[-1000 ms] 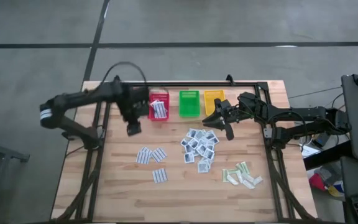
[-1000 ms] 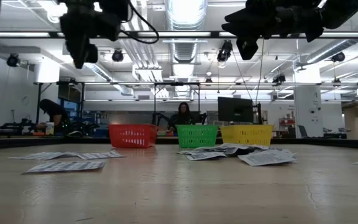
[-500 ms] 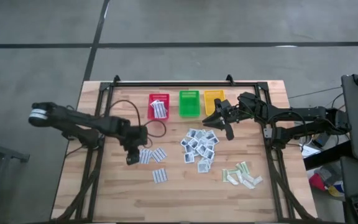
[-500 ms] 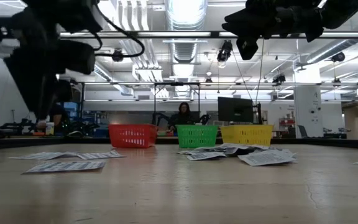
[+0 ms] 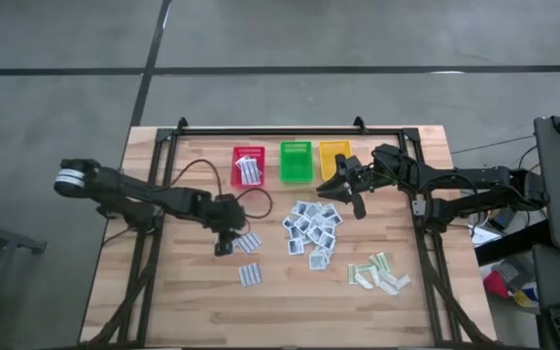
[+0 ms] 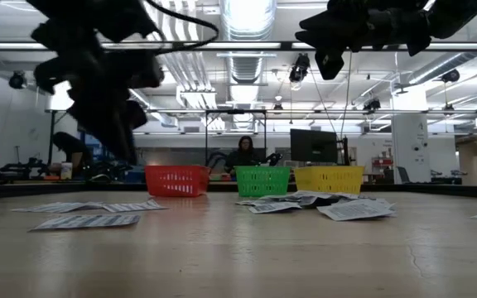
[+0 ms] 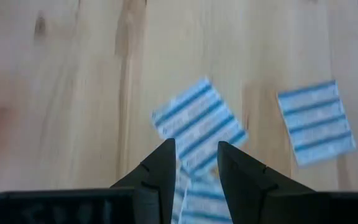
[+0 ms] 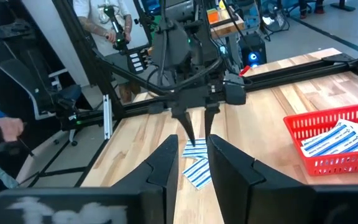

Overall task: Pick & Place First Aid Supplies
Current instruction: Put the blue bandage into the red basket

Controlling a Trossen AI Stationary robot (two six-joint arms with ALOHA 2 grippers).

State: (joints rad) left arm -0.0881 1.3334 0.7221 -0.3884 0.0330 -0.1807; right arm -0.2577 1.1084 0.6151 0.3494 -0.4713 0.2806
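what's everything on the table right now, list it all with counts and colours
red basket: one, back row, left of three, striped packets inside
green basket: one, middle of the row
yellow basket: one, right of the row
striped packets: several, white with blue stripes, left of centre
square packets: a pile, white-blue, centre
strips: a few, pale green-beige, front right
table: one, light wood
left hand: open, low over the striped packets
right hand: open, raised near the yellow basket
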